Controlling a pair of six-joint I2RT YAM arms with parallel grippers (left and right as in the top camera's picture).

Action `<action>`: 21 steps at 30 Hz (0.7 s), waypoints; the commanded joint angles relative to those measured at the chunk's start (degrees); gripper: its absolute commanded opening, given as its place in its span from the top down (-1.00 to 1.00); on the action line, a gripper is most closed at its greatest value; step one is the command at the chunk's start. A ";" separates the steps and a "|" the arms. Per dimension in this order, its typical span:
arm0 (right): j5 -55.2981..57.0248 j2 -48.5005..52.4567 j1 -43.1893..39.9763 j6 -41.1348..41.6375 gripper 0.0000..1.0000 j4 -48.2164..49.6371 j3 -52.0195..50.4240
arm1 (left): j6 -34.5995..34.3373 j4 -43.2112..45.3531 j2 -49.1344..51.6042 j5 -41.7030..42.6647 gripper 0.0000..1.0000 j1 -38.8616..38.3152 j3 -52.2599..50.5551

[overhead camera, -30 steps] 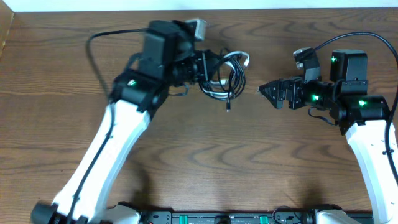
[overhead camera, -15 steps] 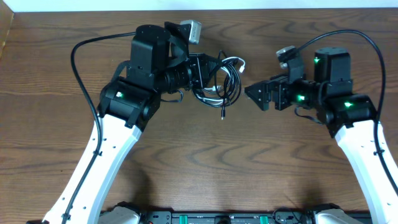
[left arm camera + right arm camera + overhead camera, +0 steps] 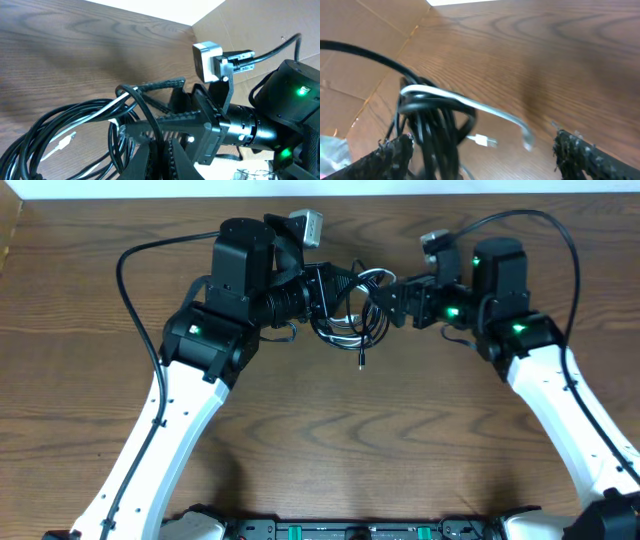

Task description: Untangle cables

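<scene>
The cables (image 3: pixel 358 308) hang as one tangled bundle of black loops with a white cord (image 3: pixel 375 277) through them, lifted off the table. My left gripper (image 3: pixel 343 288) is shut on a black strand of that bundle (image 3: pixel 163 146). A black plug end (image 3: pixel 360 363) dangles below. My right gripper (image 3: pixel 388 296) is open right against the bundle. In the right wrist view the black loops (image 3: pixel 427 131) sit between its fingers (image 3: pixel 395 155), close to the left one. The white cord (image 3: pixel 470 107) arcs across the gap, above its white plug (image 3: pixel 485 141). A white plug (image 3: pixel 62 145) also shows in the left wrist view.
Brown wooden table (image 3: pixel 400 440) under both arms. The thick black wires of the arms loop at the far left (image 3: pixel 130 290) and upper right (image 3: pixel 560 240). Cardboard walls (image 3: pixel 240 20) stand at the table's left and right sides.
My right arm has travelled left across the table until its open fingers reach the hanging bundle. The left arm shifted slightly left early on, then held still with the cables.
</scene>
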 commanded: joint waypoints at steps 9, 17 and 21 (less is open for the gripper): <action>22.77 7.45 3.82 17.31 -0.25 -4.24 0.90 | -0.85 0.68 0.35 0.79 0.85 0.42 1.03; 39.80 9.97 -0.55 22.91 -0.22 -15.39 0.90 | -2.67 5.31 -1.09 1.03 0.86 6.62 1.20; 38.34 12.39 -2.86 21.55 -0.19 -15.96 0.90 | -3.72 8.15 -2.97 3.26 0.86 11.21 1.22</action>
